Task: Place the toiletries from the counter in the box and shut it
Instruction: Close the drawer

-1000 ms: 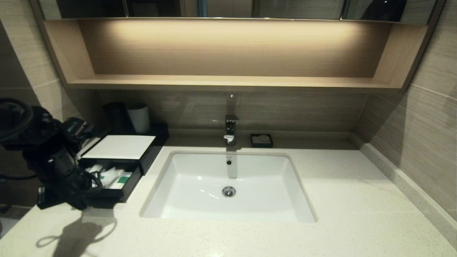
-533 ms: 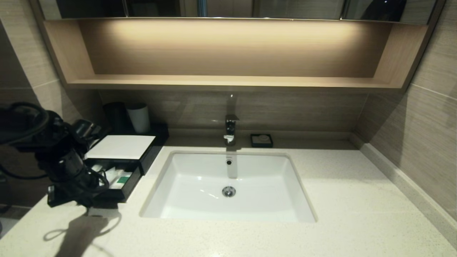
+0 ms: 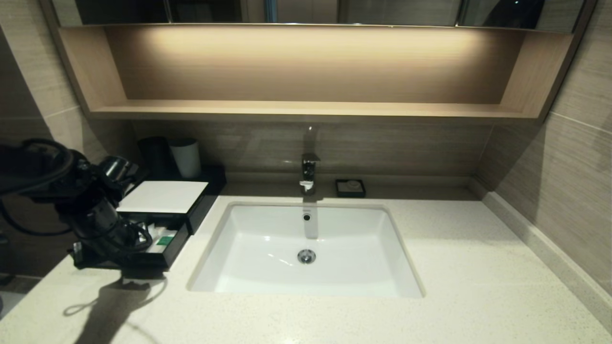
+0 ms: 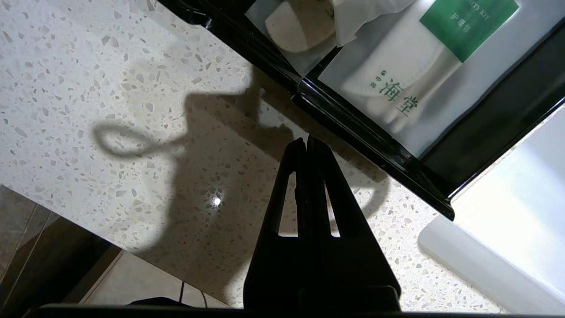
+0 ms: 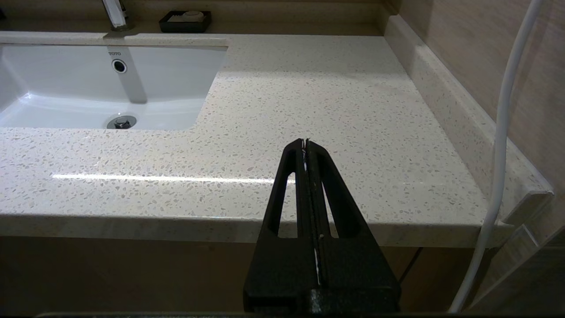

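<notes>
The black box [image 3: 165, 197] with its white top panel stands at the left of the counter [image 3: 454, 267], and its front drawer [image 4: 353, 128] is pulled out. The toiletries [image 3: 162, 239] lie inside the drawer. In the left wrist view I see a white sachet with a green label [image 4: 397, 88] and a clear-wrapped piece [image 4: 300, 31] beside it. My left gripper [image 4: 306, 140] is shut and empty, its tips just off the drawer's front wall, above the speckled counter [image 4: 110, 88]. My right gripper [image 5: 305, 141] is shut and empty over the counter's front edge, far right.
The white sink [image 3: 306, 248] fills the counter's middle, with the faucet [image 3: 308, 172] and a small black soap dish [image 3: 350, 188] behind it. A grey cup [image 3: 186, 157] and a dark one [image 3: 153, 157] stand behind the box. The wooden shelf [image 3: 306, 107] hangs above.
My left arm has shifted right along the counter toward the drawer's front, and its shadow moved with it. The gripper stayed shut. The drawer and its contents have not moved.
</notes>
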Controlling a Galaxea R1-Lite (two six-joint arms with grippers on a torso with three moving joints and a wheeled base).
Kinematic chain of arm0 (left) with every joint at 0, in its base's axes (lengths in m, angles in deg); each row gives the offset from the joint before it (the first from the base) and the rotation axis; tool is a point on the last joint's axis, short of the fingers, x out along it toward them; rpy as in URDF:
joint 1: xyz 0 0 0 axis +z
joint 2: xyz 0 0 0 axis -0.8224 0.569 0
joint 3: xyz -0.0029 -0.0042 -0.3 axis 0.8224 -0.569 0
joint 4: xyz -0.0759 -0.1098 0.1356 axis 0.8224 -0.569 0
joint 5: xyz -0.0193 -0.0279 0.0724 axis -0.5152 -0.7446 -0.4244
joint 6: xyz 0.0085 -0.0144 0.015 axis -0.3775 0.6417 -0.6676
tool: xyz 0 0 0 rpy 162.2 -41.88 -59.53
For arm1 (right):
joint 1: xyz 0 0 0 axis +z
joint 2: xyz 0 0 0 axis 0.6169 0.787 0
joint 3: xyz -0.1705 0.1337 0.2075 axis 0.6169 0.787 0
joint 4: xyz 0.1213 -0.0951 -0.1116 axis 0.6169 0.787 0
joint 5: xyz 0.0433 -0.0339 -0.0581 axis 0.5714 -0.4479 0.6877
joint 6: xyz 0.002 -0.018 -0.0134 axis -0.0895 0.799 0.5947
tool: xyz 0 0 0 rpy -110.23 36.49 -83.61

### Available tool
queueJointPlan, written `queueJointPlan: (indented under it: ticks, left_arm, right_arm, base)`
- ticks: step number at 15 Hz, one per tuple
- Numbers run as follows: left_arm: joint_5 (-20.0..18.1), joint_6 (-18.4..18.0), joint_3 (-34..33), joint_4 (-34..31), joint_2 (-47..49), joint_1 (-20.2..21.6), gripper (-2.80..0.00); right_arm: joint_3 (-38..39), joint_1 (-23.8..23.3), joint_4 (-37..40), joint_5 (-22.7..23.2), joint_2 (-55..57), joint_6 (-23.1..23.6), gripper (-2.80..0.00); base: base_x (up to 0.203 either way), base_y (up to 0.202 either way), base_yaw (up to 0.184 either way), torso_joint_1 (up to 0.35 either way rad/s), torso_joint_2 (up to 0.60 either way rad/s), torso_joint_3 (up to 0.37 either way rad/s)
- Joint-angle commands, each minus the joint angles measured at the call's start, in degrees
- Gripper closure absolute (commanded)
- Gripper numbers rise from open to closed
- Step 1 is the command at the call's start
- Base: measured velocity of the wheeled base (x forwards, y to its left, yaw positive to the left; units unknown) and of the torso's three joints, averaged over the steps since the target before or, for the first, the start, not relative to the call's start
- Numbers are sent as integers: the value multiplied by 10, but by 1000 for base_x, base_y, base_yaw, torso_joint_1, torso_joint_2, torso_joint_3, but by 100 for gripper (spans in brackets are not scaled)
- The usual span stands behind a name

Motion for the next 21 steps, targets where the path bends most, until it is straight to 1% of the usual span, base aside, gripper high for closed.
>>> queueJointPlan:
  ticks: [1,7,14,21]
  left_arm:
    - [1,2,7,-1,8,0,0]
    - [0,2,38,2,23,1,0]
    - [1,2,53,23,46,1,0]
    - [0,2,94,24,64,1,0]
  right_arm:
    - [0,0,0,0,-1,0,0]
    - [1,0,0,0,-1,0,0]
    - [0,0,0,0,-1,0,0]
    - [1,0,0,0,-1,0,0]
  base:
    - [0,0,0,0,0,0]
    - [0,0,0,0,0,0]
    - [0,0,0,0,0,0]
    - [0,0,0,0,0,0]
